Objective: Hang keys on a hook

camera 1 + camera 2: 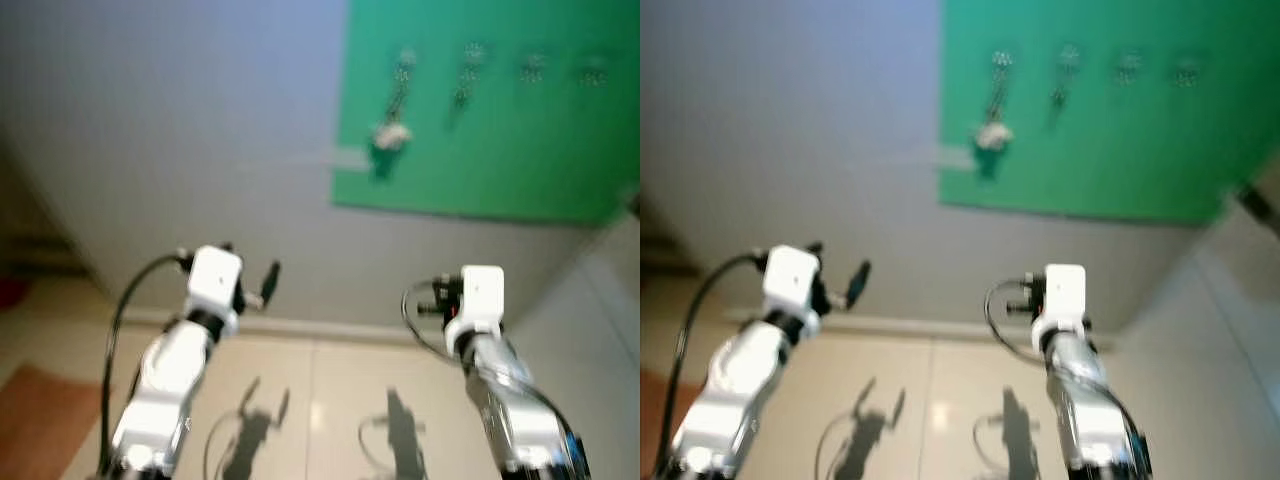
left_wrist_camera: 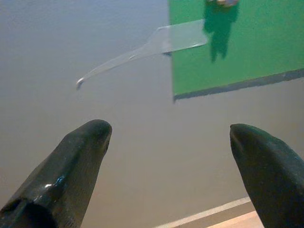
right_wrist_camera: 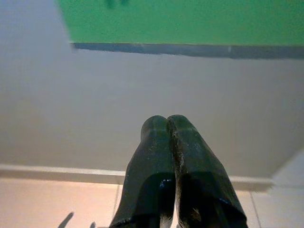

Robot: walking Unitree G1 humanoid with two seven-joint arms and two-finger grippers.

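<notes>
- In front of a pale grey wall [image 1: 200, 130], the left gripper [image 2: 166, 156] has its 2 black fingers [image 2: 71, 171] spread wide apart, with nothing between them.
- The right gripper [image 3: 167, 124] has its 2 fingers pressed together along their length, holding nothing.
- Both silver arms reach forward, raised in front of the wall, well short of a green board [image 1: 480, 150] fixed higher up on it. Their shadows fall on the shiny tiled floor [image 1: 320, 400] below.
- The left arm [image 1: 170, 370] is on the left, with a black cable looping beside it. The right arm [image 1: 500, 390] is on the right.
- A set of keys [image 1: 392, 132] hangs from the leftmost hook [image 1: 405, 60] on the green board, with a pale tag at the bottom. The picture is blurred, so finer detail cannot be told.
- 3 more hooks sit in a row to the right along the top of the board.
- A strip of clear tape [image 2: 161, 42] runs from the board's left edge onto the wall.
</notes>
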